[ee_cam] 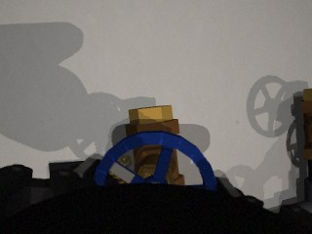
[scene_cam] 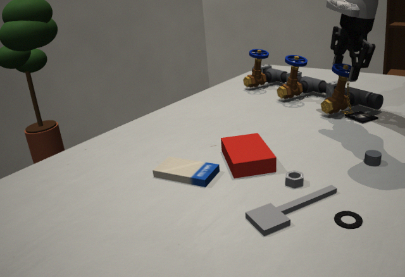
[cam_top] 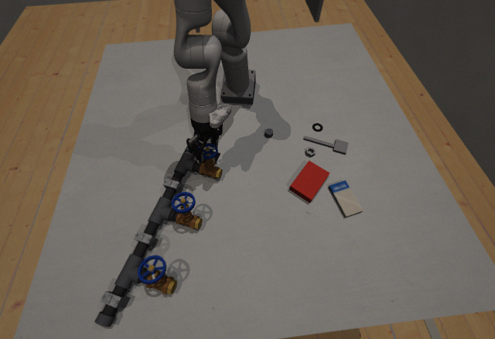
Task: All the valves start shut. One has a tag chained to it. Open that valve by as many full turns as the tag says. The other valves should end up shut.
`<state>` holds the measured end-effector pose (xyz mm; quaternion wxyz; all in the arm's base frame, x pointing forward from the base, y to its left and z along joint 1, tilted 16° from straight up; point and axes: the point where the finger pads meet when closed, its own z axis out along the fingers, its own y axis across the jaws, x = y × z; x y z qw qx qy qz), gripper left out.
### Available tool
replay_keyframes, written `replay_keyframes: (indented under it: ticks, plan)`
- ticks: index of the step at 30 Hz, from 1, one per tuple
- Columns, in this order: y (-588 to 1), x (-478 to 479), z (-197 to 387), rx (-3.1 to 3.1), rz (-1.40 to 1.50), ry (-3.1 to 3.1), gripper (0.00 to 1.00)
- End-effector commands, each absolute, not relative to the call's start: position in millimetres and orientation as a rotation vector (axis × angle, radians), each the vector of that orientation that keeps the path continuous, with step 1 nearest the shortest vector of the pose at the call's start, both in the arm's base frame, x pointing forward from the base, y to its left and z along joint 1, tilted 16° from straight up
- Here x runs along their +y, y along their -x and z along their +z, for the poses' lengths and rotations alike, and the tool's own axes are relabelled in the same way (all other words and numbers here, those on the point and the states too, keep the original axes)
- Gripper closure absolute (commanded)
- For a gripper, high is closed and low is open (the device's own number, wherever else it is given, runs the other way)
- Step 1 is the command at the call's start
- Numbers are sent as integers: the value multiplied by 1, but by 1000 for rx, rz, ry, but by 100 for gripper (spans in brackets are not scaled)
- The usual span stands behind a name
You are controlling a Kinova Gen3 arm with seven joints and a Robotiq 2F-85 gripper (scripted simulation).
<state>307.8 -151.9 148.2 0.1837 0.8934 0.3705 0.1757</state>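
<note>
Three brass valves with blue handwheels stand along a grey pipe (cam_top: pixel 159 211) (scene_cam: pixel 369 97). The valve nearest the arm's base has a handwheel (cam_top: pixel 209 152) (scene_cam: pixel 342 69) (ee_cam: pixel 156 156), and a gold chain (scene_cam: pixel 348 97) hangs from it to a dark tag (scene_cam: pixel 361 116) lying on the mat; I cannot read the tag. My gripper (cam_top: pixel 203 147) (scene_cam: pixel 346 67) points down over this handwheel. Its fingers are partly closed, one on each side of the rim, and I see no clear squeeze. The middle valve (cam_top: pixel 182 204) (scene_cam: pixel 295 60) and the far valve (cam_top: pixel 153 272) (scene_cam: pixel 258 53) stand untouched.
To the right of the pipe lie a red block (cam_top: pixel 309 180) (scene_cam: pixel 248 154), a beige box with a blue end (cam_top: pixel 346 197) (scene_cam: pixel 186 171), a nut (cam_top: pixel 312 150) (scene_cam: pixel 293 179), a grey paddle (cam_top: pixel 326 143) (scene_cam: pixel 287 209), a black washer (cam_top: pixel 317 124) (scene_cam: pixel 348 219) and a grey cylinder (cam_top: pixel 268 131) (scene_cam: pixel 372 157).
</note>
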Motion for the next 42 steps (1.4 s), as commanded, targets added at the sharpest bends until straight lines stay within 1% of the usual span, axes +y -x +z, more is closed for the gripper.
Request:
replay_keyframes:
  ticks: [1,18,33,42]
  plan:
    - [-308,-152,148,1054,494,-2514,29]
    - [-308,-152,148,1222,452,-2417,29]
    - [-308,-152,148,1528,368,-2201,29]
    - [-308,-152,148,1793,282,-1960,29]
